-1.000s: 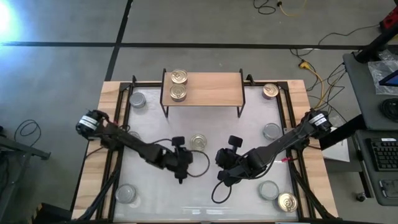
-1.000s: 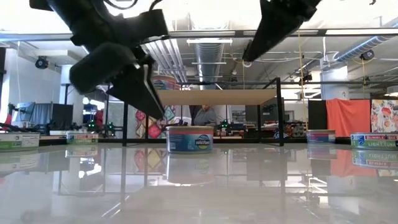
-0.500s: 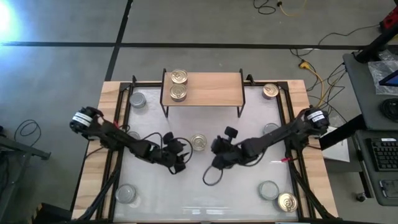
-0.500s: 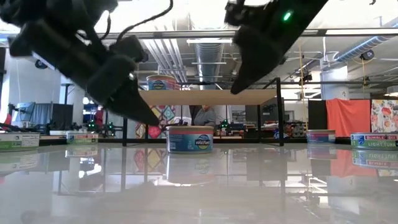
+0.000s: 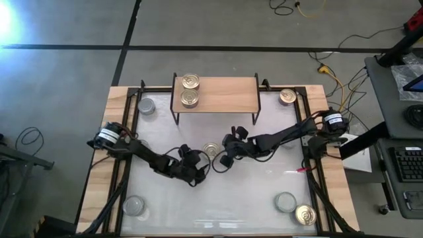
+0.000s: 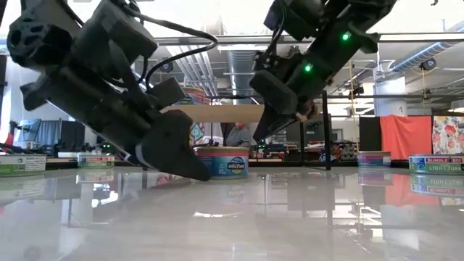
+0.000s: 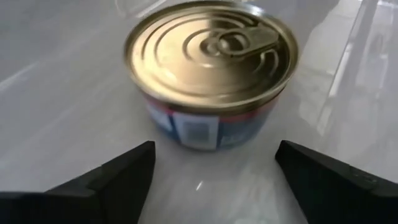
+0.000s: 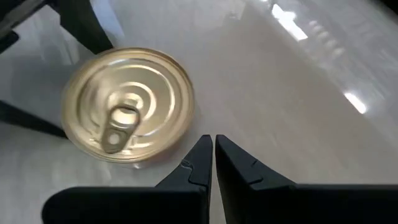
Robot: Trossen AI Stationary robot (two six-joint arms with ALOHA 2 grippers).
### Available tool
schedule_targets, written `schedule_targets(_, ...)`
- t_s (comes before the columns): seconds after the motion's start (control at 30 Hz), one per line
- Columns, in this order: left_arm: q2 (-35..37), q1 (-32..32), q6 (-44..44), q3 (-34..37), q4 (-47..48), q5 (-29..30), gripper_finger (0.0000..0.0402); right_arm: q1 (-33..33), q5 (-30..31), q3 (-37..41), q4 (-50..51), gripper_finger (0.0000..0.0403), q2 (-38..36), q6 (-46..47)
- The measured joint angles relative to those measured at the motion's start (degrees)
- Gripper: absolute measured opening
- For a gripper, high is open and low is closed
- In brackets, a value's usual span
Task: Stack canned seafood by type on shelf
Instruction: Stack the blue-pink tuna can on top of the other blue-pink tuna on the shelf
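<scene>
High view shows the worktop (image 5: 198,198) with most of the job still ahead. The shelf (image 5: 225,94) stands beyond both hands at the far edge, and only two gold-lidded tins (image 5: 190,90) sit on one end of its board, one behind the other as far as this view tells; the rest of the board is bare. No silver-lidded tin is on it yet.

Left to shelve, by my count, are about eight tins: a gold-lidded tin (image 5: 211,150) in the middle, lying between the two hands; a gold one (image 5: 287,96) beyond the right hand near the far corner; another gold one (image 5: 305,215) and a silver one (image 5: 285,201) behind the right hand near the front corner; a silver one (image 5: 145,105) beyond the left hand; a silver one (image 5: 133,205) behind the left hand; and a silver one by each arm.

The left hand (image 7: 214,165) is spread wide, its fingers just short of the middle tin (image 7: 211,68), not touching it. The right hand (image 8: 213,155) is pressed together and empty, just beside the same tin (image 8: 129,102). I judge the next pick to be this tin.
</scene>
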State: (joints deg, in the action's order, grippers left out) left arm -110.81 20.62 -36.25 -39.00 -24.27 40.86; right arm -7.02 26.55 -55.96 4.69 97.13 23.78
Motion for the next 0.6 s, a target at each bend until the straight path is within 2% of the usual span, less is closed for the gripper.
schedule_targets(0.27, -3.38, -0.33, 2.27, 0.59, -7.60, 1.60, 0.0339, 1.03, -0.09, -0.85, -1.22, 0.0013, 3.92, -2.15)
schedule_targets(0.43, -4.32, -0.52, 8.48, 1.22, -14.72, 0.96, 0.0339, 2.16, -0.10, -3.27, -1.15, 0.0013, 8.31, -2.41)
schedule_targets(0.6, -4.17, -0.42, 11.42, 1.22, -15.05, 3.29, 0.0339, 2.05, -4.73, -6.06, -0.47, 0.0013, 11.12, -2.96)
